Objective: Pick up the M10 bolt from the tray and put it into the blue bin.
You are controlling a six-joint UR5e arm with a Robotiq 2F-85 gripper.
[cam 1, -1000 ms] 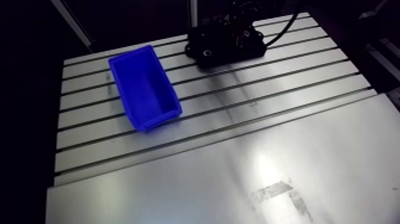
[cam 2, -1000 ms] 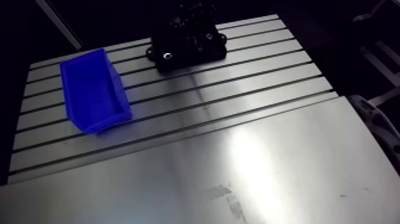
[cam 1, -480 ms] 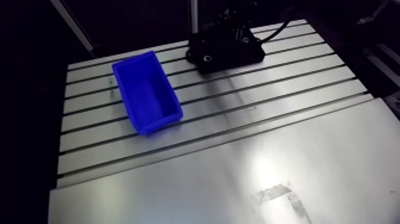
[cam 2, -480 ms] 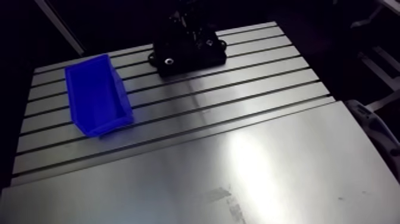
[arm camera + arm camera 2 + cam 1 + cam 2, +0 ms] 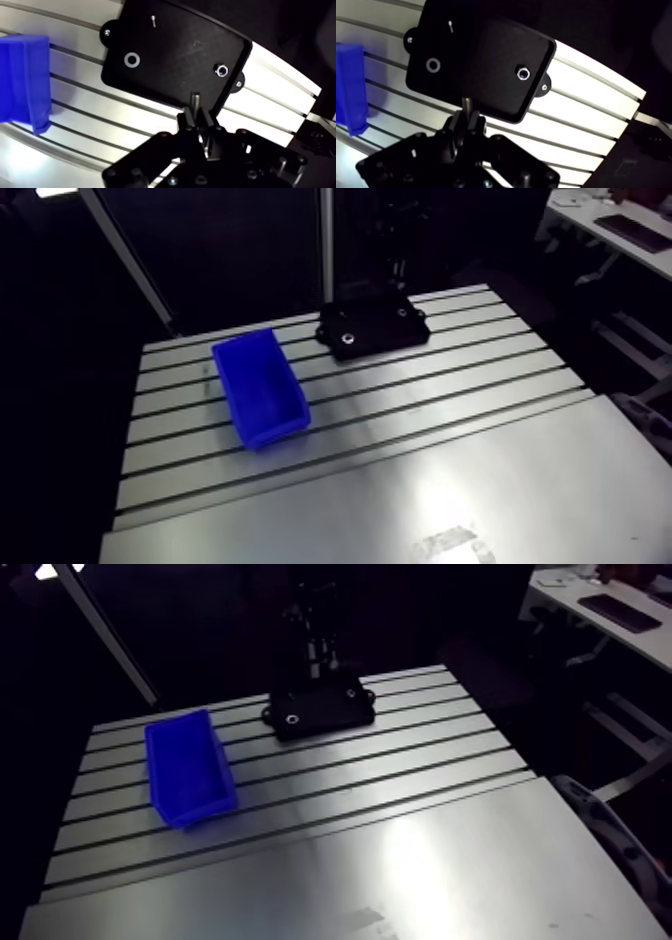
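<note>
The bin (image 5: 262, 388) is blue, tray (image 5: 170, 55) and hand (image 5: 196, 112) black, bolt (image 5: 196, 98) grey, table (image 5: 470, 363) silver.

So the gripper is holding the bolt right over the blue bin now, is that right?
Not quite. The gripper does hold the bolt, but it is over the near edge of the black tray, not over the blue bin, which stands off to one side. The wrist view shows this.

Hand (image 5: 196, 112) tight around bolt (image 5: 196, 98)
</note>
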